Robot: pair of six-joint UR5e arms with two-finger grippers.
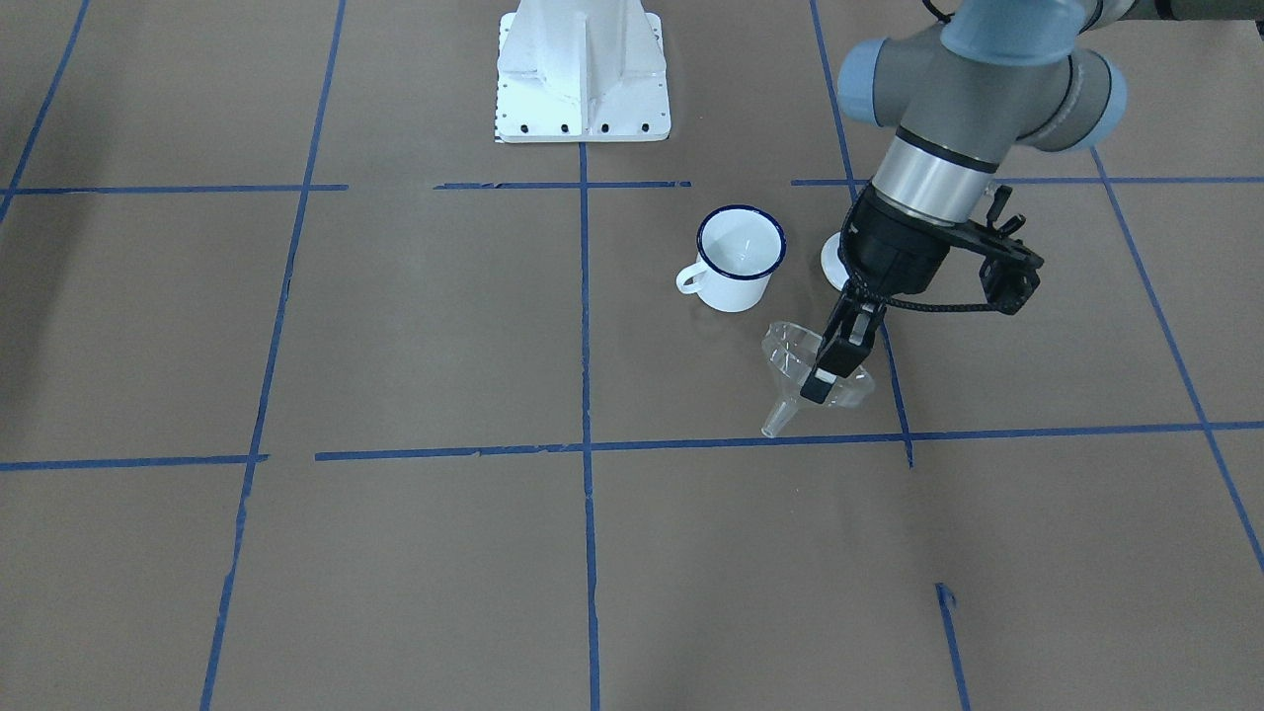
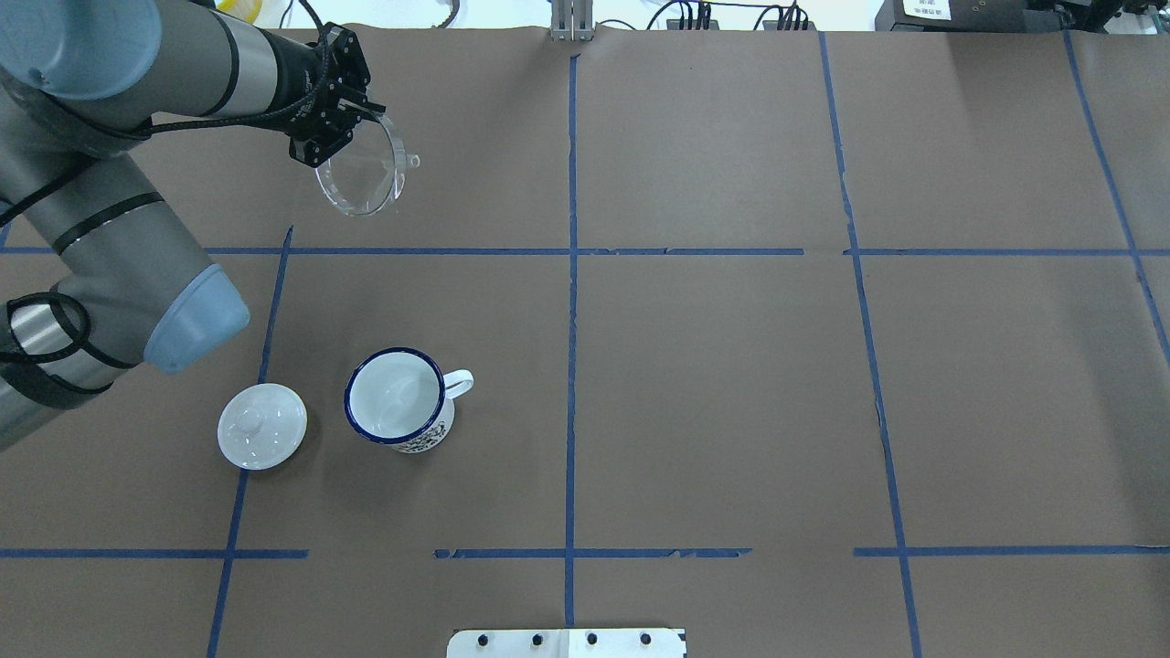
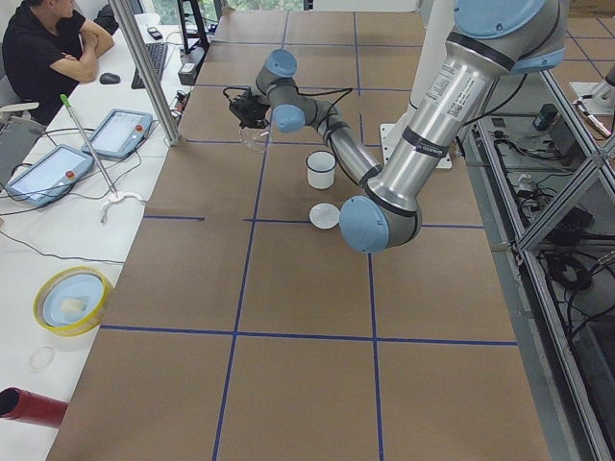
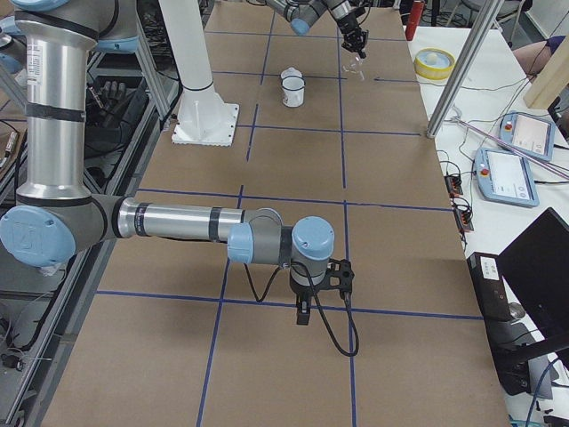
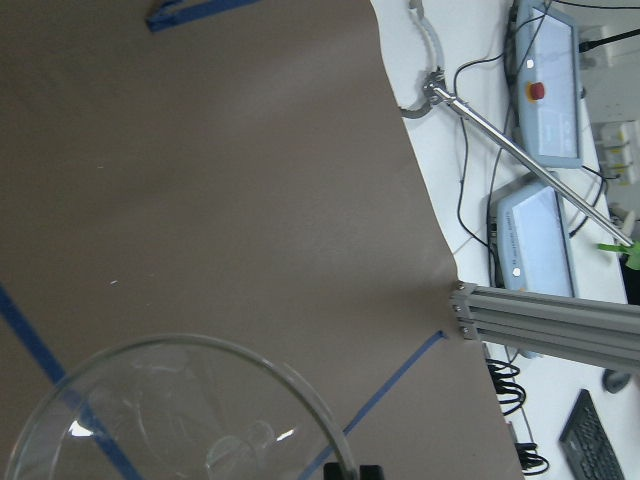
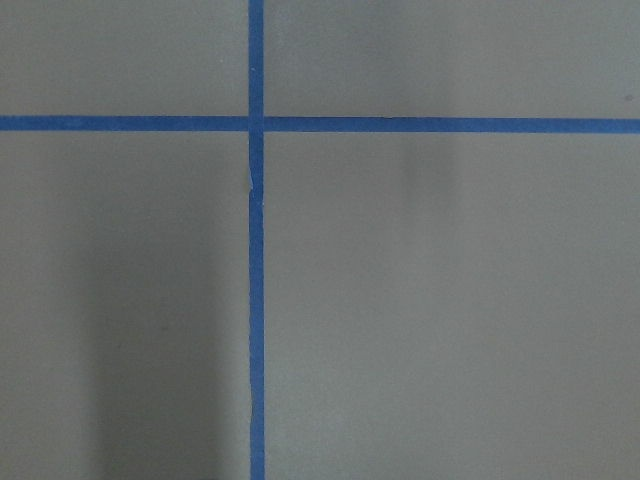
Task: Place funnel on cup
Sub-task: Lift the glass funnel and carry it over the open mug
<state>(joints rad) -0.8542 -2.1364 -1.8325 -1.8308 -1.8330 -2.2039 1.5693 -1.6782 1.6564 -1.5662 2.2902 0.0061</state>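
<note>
Clear funnel (image 1: 790, 351) is hanging tilted above the table (image 1: 395, 326), the left jaws pinching its rim. It is not sitting on the cup (image 1: 739, 259) yet. The cup is standing open, well apart, a white lid (image 2: 261, 426) lying just beside it. Room is showing all around. I cannot tell how the right jaws are standing.

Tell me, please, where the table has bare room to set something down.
In the overhead view, all of the table right of the centre tape line is bare. It is crowded left of that line: the cup and lid stand side by side, with the left gripper holding the funnel beyond them.
</note>
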